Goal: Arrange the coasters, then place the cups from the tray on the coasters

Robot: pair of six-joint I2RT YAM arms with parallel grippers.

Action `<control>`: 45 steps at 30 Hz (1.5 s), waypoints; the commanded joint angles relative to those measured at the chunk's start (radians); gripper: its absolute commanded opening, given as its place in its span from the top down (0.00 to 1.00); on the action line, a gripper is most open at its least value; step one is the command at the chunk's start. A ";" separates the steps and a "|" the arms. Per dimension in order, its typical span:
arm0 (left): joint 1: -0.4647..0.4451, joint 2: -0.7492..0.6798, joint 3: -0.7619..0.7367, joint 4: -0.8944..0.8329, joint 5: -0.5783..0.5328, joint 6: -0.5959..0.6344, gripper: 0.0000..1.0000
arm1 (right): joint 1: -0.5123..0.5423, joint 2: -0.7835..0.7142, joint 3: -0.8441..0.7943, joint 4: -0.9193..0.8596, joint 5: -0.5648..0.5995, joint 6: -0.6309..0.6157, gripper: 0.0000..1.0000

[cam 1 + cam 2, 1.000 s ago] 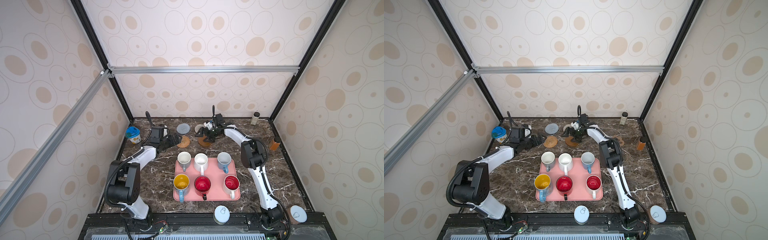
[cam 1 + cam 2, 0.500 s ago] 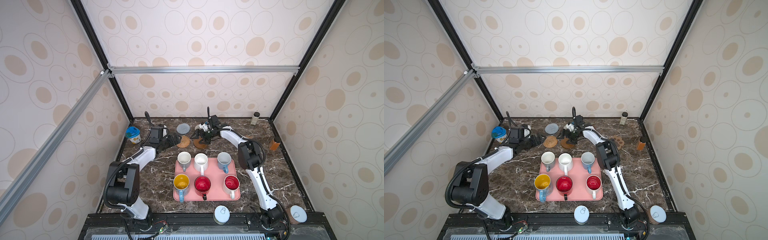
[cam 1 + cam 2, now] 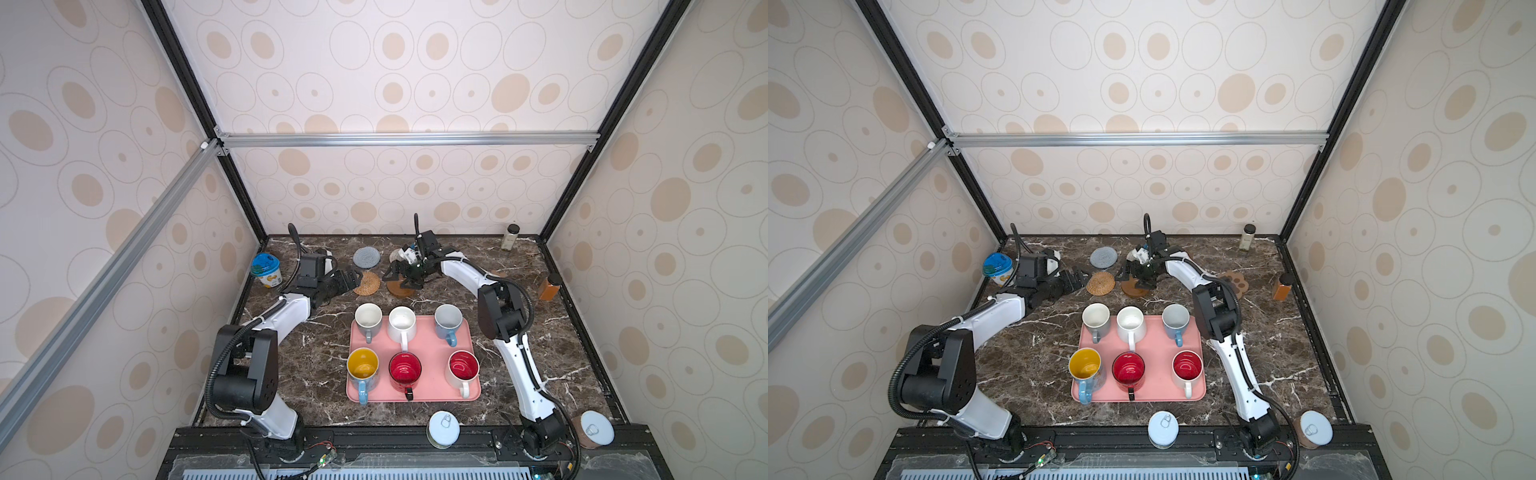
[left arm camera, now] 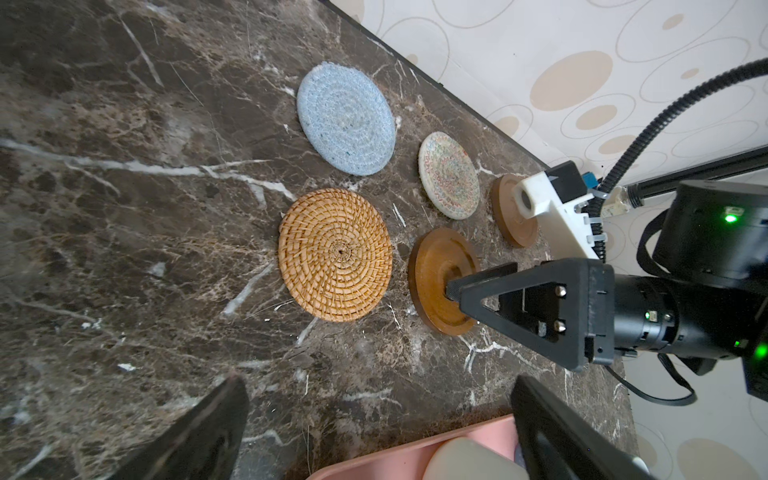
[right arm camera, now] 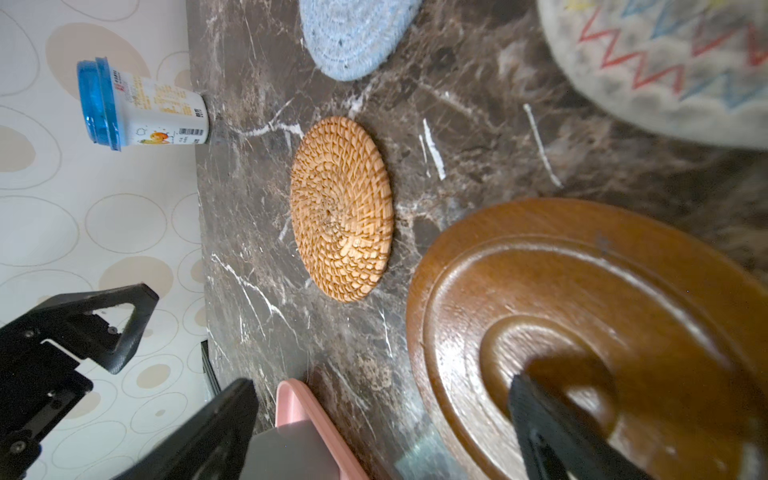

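Six cups stand on the pink tray (image 3: 471, 332): grey (image 3: 368, 318), white (image 3: 402, 322), light blue (image 3: 448, 320), blue with yellow inside (image 3: 363, 368), red (image 3: 404, 370), and white with red inside (image 3: 462, 368). Behind the tray lie the coasters: grey-blue knit (image 4: 345, 118), tan rattan (image 4: 335, 254), cream woven (image 4: 449, 180), two wooden discs (image 4: 432, 266) (image 4: 513, 216) and a paw shape (image 3: 1235, 282). My right gripper (image 3: 401, 279) is open, one fingertip (image 4: 461, 286) resting on the nearer disc (image 5: 582, 291). My left gripper (image 3: 351, 277) hangs open and empty beside the rattan coaster.
A blue-lidded tub (image 3: 266, 270) stands at the back left. A small jar (image 3: 510, 237) and an amber bottle (image 3: 549, 286) are at the back right. Two cans with white pull-tab lids (image 3: 444, 428) (image 3: 596, 428) sit at the front edge.
My right gripper has shifted slightly to the left, and the wooden disc under its fingertip has slid left with it. The left arm has barely moved.
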 commanded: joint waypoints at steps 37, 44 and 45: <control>0.007 -0.020 0.022 -0.009 0.000 -0.002 0.00 | -0.043 0.057 0.001 -0.177 0.228 0.037 0.01; 0.007 -0.022 0.023 -0.016 -0.003 0.001 0.00 | -0.049 0.073 0.020 -0.136 0.223 0.074 0.01; 0.007 -0.023 0.023 -0.016 -0.003 0.001 0.00 | -0.048 0.075 0.022 -0.133 0.221 0.077 0.01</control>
